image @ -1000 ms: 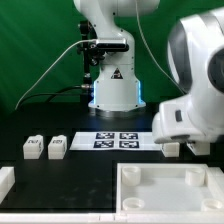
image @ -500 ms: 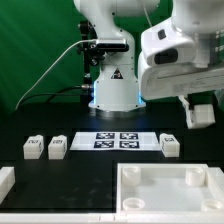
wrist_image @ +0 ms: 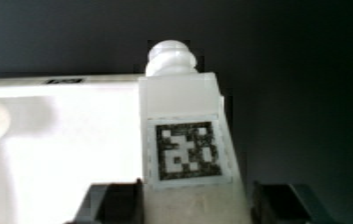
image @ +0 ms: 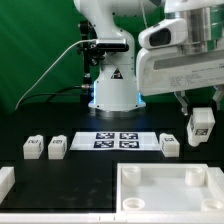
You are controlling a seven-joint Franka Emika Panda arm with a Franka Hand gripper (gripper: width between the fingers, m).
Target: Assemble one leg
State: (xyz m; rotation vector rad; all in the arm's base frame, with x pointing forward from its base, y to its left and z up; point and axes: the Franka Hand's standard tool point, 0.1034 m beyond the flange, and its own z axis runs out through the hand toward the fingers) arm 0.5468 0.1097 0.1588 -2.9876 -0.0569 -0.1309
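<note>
The hand (image: pixel 201 112) is clamping the leg (image: pixel 202 128) between its fingers and holding it in the air above the table (image: pixel 90 170), near the edge on the exterior view's right. A second leg (image: pixel 170 144) is lying below, just beside the marker board (image: pixel 118 140). In the wrist view, the held leg's (wrist_image: pixel 185 120) tag is facing the camera, with the white panel (wrist_image: pixel 48 130) lying beneath.
</note>
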